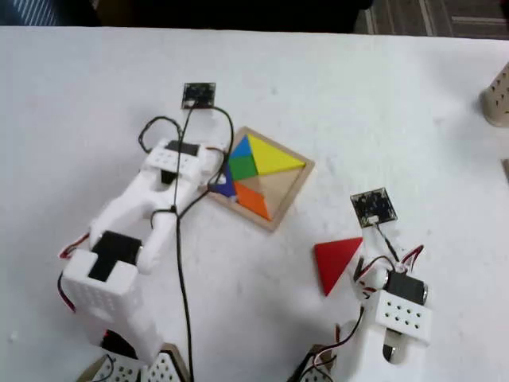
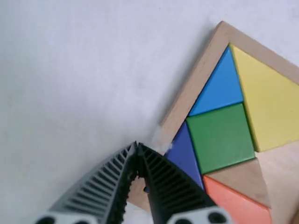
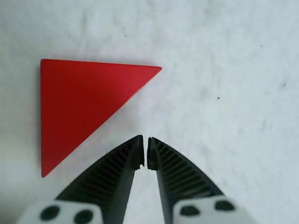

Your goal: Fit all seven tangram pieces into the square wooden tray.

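The square wooden tray lies mid-table, turned like a diamond. In it sit a light blue triangle, a yellow triangle, a green square, a dark blue piece and an orange piece. Bare wood shows in the rest of the tray. My left gripper is shut and empty, its tips over the tray's rim beside the dark blue piece. A red triangle lies flat on the table, apart from the tray. My right gripper is shut on nothing, just short of the red triangle.
The left arm stretches from the front edge to the tray's left side, with black cables looping over it. The right arm stands near the front right. A beige perforated object sits at the right edge.
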Motion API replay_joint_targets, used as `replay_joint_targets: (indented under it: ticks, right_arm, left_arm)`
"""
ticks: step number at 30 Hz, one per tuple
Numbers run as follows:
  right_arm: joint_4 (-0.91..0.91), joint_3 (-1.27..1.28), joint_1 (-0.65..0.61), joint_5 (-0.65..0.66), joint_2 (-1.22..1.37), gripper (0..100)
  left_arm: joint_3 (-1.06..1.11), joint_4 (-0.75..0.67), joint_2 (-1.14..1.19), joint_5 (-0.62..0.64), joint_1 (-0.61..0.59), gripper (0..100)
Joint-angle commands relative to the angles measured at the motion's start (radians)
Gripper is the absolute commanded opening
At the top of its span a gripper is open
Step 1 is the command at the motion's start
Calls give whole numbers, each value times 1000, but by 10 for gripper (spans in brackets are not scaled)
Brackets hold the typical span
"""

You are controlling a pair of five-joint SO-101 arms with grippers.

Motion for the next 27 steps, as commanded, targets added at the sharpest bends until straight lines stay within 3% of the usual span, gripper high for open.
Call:
replay_joint_targets:
  ticks: [1, 8, 13, 19, 22, 27]
  right_arm:
    - [8, -6, -5, 6, -10, 18]
    - [8, -6, -5, 6, -10, 18]
    - [8, -6, -5, 5, -10, 18]
    - [8, -6, -5, 3, -10, 18]
    - [7, -6, -5, 3, -8, 18]
    - [7, -6, -5, 3, -7, 18]
  left_arm:
    - [-46, 95, -2, 3, 33, 20]
    - [-43, 267, -1, 8, 122, 20]
    - [0, 284, -16, 8, 188, 20]
    - [51, 275, -202, 8, 162, 20]
    - [120, 193, -346, 8, 136, 20]
    - [305, -140, -478, 9, 111, 20]
